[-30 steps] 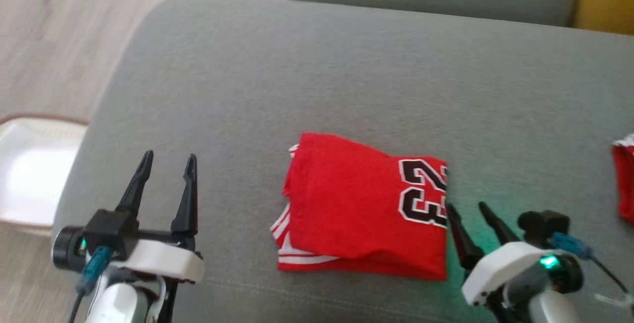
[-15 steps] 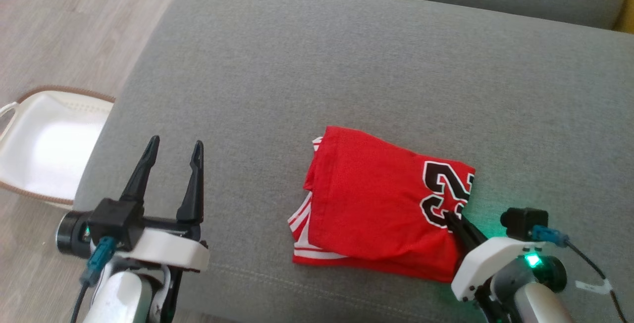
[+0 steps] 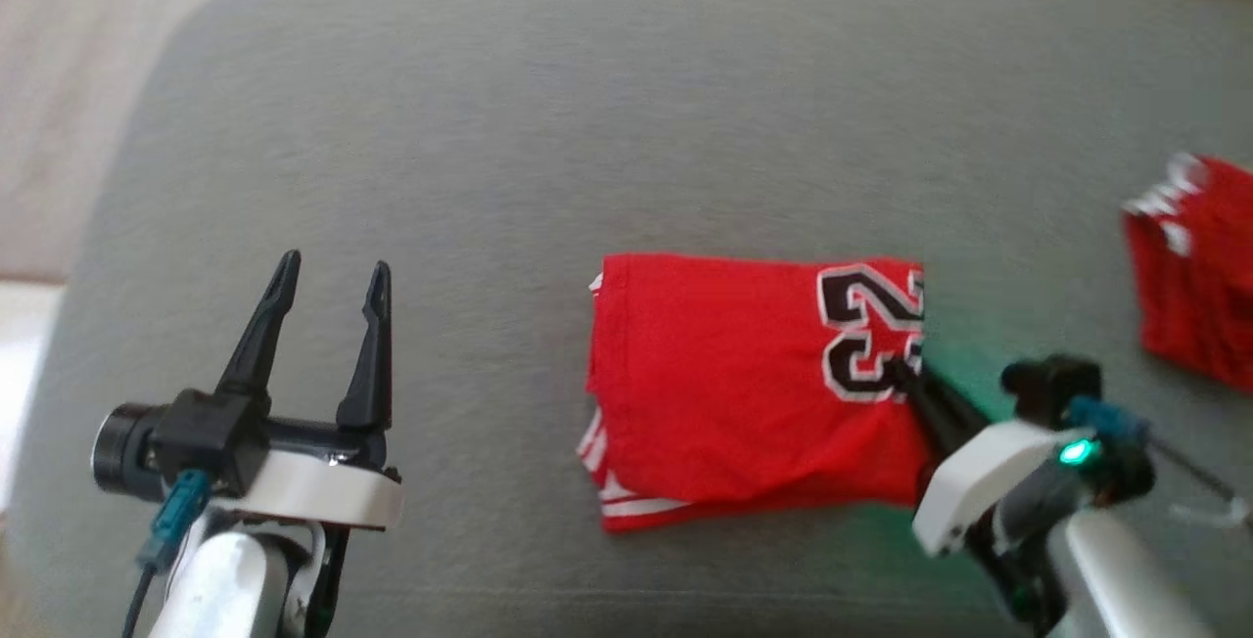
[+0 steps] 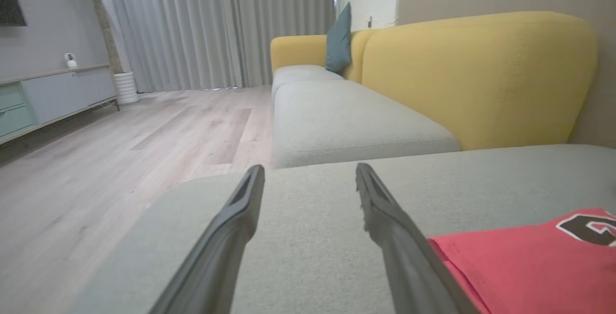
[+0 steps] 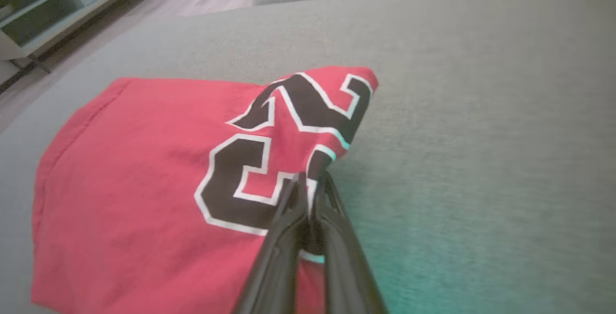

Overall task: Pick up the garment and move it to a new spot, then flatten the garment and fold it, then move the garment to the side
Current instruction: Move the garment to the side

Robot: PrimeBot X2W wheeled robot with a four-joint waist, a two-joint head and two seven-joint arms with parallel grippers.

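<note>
The garment [image 3: 744, 384] lies folded near the seat cushion's [image 3: 587, 129] front edge, so seemingly only the sideways move remains: the right gripper [image 3: 910, 382] clamps its right edge, and the left gripper [image 3: 328, 276] hovers spread and empty.

A blurred red cloth [image 3: 1189, 276] runs off the head view's right edge.

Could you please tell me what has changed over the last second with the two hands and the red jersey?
The right hand, open beside the folded red jersey a second ago, moved in and closed on its right edge by the number. The left hand stayed open, clear of the jersey, which remains folded on the grey cushion.
</note>
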